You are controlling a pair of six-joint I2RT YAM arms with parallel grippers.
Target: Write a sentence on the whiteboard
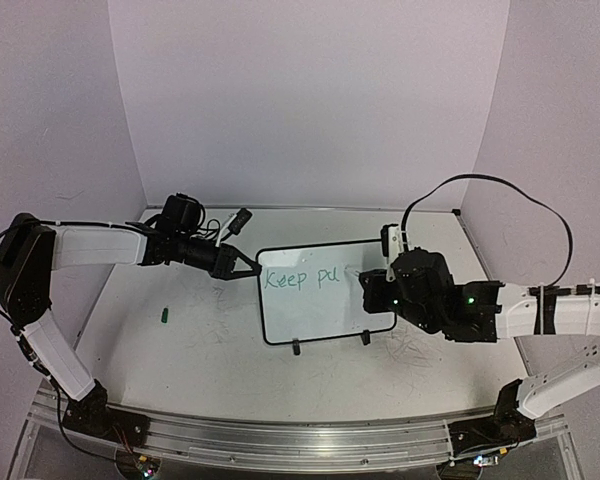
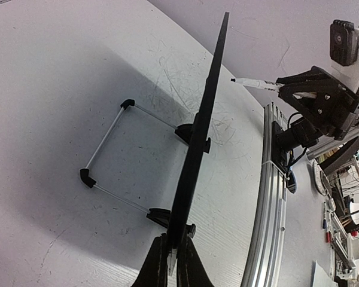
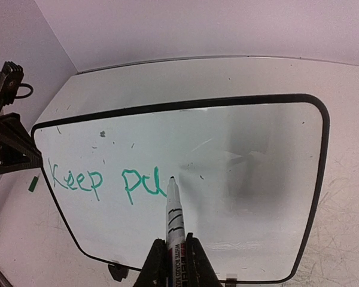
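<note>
The whiteboard [image 1: 320,292] stands tilted on two black feet mid-table; it also shows in the right wrist view [image 3: 239,173] and edge-on in the left wrist view [image 2: 203,125]. Green writing [image 3: 105,182] on it reads "Keep pd"; it shows small in the top view [image 1: 300,279]. My right gripper [image 3: 175,251] is shut on a white whiteboard marker [image 3: 175,221], its tip at the board just right of the "d". In the top view the right gripper [image 1: 378,285] is at the board's right side. My left gripper [image 2: 172,257] is shut on the board's left edge [image 1: 250,268].
A small green marker cap [image 1: 165,315] lies on the table left of the board. Faint grey scribbles mark the tabletop around the board. An aluminium rail [image 1: 300,440] runs along the near edge. Walls close in the back and both sides.
</note>
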